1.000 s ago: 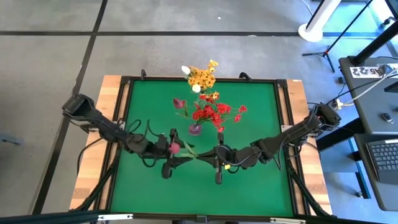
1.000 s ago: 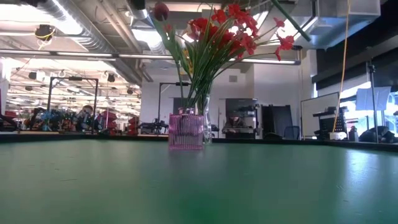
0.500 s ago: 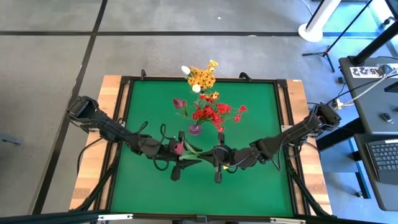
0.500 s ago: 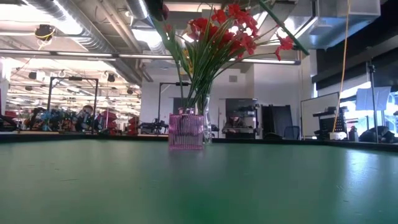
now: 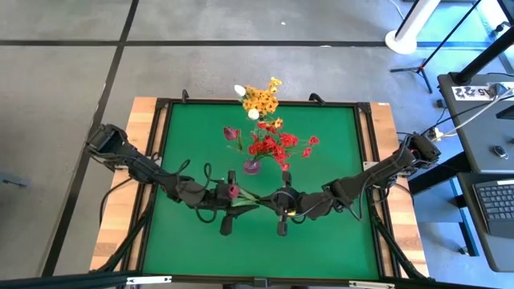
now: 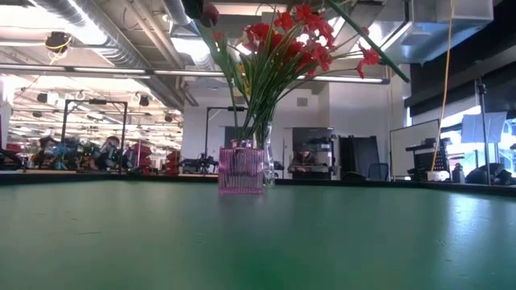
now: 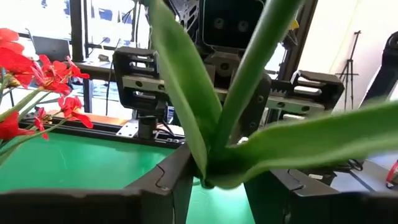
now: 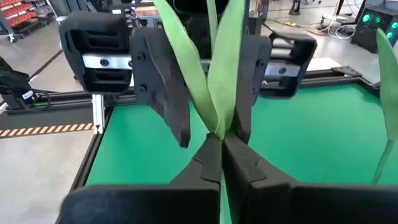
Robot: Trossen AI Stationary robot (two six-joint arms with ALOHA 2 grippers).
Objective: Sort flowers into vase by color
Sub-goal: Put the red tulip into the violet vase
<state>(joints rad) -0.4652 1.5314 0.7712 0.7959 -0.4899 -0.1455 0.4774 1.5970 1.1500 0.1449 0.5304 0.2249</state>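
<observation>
A flower with a dark red bud [image 5: 233, 190] and long green leaves is held in the air between my two grippers, which face each other. My right gripper [image 8: 222, 149] is shut on it. My left gripper [image 7: 219, 186] is open, its fingers standing on either side of the leaf junction [image 7: 208, 174]. In the low view the stem [image 6: 377, 55] shows high above the table. A pink vase [image 5: 251, 167] stands on the green mat with red blossoms [image 5: 277, 146] and a dark bud [image 5: 231, 133] in it. My right gripper pinches the flower's stem at the point where the leaves branch off [image 8: 221, 132], between its two fingertips. It comes level from the table's right, with the fingers across the stem. The flower is lifted clear; its leaves [image 8: 227, 68] rise past the left gripper's open fingers.
Yellow-orange blossoms [image 5: 261, 99] with white buds [image 5: 239, 89] stand at the mat's far edge. The pink vase [image 6: 241, 169] is just beyond the grippers. Green mat [image 5: 321, 241] lies bare toward the near edge and both sides.
My left gripper has moved toward the table's right, closing in on the right gripper, and the dark red bud has shifted right with it. The right gripper has barely moved. The stem in the low view has tipped lower at its right end.
</observation>
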